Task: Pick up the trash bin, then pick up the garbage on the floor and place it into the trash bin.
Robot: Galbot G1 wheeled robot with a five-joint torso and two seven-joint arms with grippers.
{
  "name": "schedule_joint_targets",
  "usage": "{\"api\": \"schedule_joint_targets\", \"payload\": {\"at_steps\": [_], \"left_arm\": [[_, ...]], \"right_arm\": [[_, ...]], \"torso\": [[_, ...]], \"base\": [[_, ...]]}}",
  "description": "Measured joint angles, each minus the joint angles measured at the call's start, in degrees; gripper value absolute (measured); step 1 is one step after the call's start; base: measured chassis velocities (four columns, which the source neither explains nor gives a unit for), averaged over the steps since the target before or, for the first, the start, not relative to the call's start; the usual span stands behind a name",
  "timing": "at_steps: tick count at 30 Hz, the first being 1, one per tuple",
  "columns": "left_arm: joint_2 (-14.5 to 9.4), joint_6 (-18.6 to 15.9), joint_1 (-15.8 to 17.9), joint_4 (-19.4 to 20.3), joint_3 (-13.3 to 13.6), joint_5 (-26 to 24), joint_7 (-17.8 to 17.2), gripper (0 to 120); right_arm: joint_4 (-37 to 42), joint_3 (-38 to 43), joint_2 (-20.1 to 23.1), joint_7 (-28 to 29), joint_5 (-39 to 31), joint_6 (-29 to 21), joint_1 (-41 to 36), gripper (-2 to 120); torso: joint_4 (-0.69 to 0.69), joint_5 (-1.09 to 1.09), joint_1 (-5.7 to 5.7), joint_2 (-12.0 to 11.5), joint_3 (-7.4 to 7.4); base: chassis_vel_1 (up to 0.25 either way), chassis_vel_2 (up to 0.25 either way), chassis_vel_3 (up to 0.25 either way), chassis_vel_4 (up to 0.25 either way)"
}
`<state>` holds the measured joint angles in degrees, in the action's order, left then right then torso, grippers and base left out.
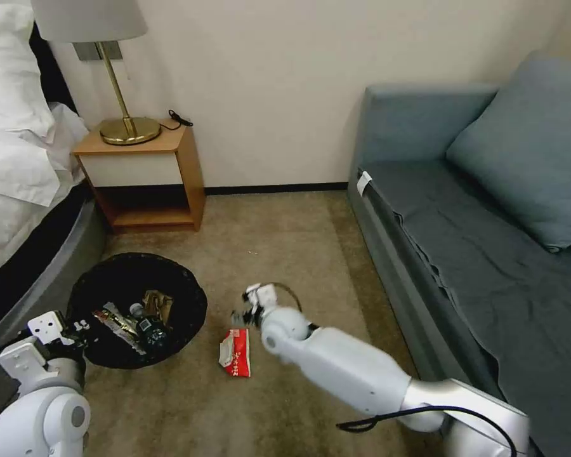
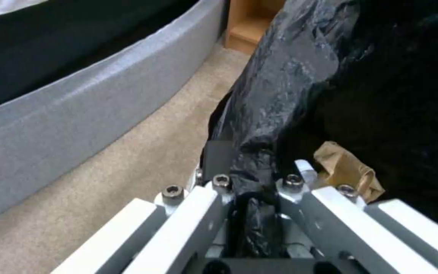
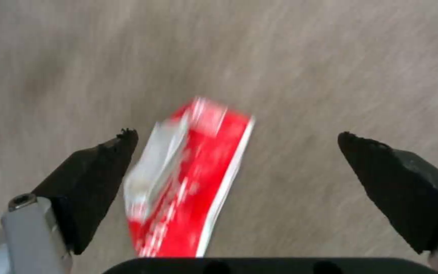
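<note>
We hold the right gripper (image 3: 237, 139) wide above the crumpled red-white wrapper (image 3: 188, 182), lower centre of frame; thin foil may slip. Our left gripper (image 2: 252, 179) pinches the black-bagged round bin (image 1: 136, 308), lower left; the plastic could tear.

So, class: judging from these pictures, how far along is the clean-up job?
Done: the left gripper is shut on the trash bin rim, and a snack wrapper, bottle and tan paper lie inside. In hand: the right gripper, open, hovers over the red-white wrapper. Left: grasping it off the carpet and binning it.
</note>
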<state>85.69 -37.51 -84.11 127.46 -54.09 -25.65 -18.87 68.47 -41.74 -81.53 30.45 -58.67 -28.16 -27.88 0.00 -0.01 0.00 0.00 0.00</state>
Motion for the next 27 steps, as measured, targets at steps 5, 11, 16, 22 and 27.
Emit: {"api": "schedule_joint_targets", "payload": {"at_steps": [5,11,16,22,27], "left_arm": [[0.0,0.3,0.0,-0.6,-0.2,0.0,0.0,3],[0.3,0.7,0.1,-1.2,-0.3,0.4,0.0,3],[0.5,0.9,0.0,-1.3,-0.2,0.8,0.0,3],[0.6,0.9,-0.2,-1.3,-0.2,1.3,0.0,3],[0.6,0.9,-0.3,-1.1,-0.4,1.4,0.0,3]], "right_arm": [[-2.9,-3.5,-2.5,-0.2,-0.4,0.1,-1.4,100],[-7.2,-5.8,-5.5,-1.6,0.7,1.8,-1.8,100],[-11.6,-5.8,-7.8,-3.4,2.9,3.6,-1.8,100],[-17.1,-4.9,-10.5,-6.3,5.8,5.7,-1.6,99],[-19.9,-4.4,-10.8,-8.2,7.6,7.0,-1.7,84]], "torso": [[0.00,0.00,0.00,0.0,0.00],[0.00,0.00,0.00,0.0,0.00],[0.00,0.00,0.00,0.0,0.00],[0.00,0.00,0.00,0.0,0.00],[-0.01,0.00,0.00,0.0,0.00]], "base": [[0.000,0.000,0.000,0.000],[0.000,0.000,0.000,0.000],[0.000,0.000,0.000,0.000],[0.000,0.000,0.000,0.000],[0.000,0.000,0.000,0.000]]}}
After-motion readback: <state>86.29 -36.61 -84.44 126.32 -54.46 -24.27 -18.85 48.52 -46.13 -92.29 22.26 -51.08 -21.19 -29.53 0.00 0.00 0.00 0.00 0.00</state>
